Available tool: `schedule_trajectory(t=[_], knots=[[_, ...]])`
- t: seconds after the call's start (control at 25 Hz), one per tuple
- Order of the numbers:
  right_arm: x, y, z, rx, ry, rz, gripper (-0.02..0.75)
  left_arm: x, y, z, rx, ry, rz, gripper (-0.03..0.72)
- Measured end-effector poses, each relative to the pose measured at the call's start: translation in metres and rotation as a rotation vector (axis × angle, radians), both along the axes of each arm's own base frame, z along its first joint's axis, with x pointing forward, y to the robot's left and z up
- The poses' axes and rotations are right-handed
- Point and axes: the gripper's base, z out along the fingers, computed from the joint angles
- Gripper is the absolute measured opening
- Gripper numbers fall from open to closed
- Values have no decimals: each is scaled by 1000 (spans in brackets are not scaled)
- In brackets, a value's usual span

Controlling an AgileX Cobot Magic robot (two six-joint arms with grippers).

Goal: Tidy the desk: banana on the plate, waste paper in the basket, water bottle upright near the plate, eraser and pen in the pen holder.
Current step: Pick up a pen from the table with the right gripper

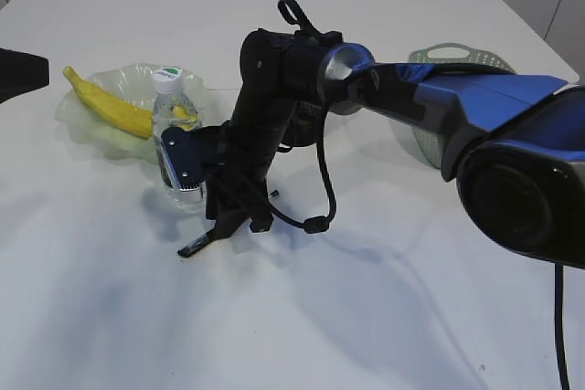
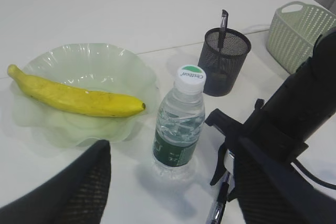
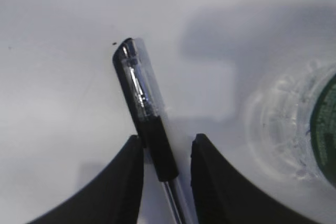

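A black-and-clear pen lies on the white table, also seen in the exterior view and the left wrist view. My right gripper straddles its black grip, left finger touching, a gap at the right finger. It is low over the table. The water bottle stands upright beside the pale green plate, which holds the banana. My left gripper is open and empty, in front of the bottle. The black mesh pen holder holds another pen. Eraser and waste paper are out of view.
A pale green basket stands at the back right, also in the left wrist view. The right arm hides the pen holder in the exterior view. White table surface lies toward the front.
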Motion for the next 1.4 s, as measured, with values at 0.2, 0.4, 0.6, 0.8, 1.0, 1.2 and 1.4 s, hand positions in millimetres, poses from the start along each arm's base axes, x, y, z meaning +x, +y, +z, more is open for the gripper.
schedule_trajectory(t=[0.2,0.4,0.6,0.8,1.0,1.2,1.4], knots=[[-1,-1,-1,-12,18,7,240,0,0,0,0,0,0,514],[-2,-1,-2,-15,24,8,241,0,0,0,0,0,0,514],[-2,-1,-3,-22,36,4,241,0,0,0,0,0,0,514],[-3,-2,-3,-26,43,3,241,0,0,0,0,0,0,514],[-3,-2,-3,-27,47,-2,241,0,0,0,1,0,2,514],[-3,-2,-3,-33,48,-13,241,0,0,0,1,0,2,514],[-3,-3,-3,-38,47,-17,240,0,0,0,1,0,2,514]])
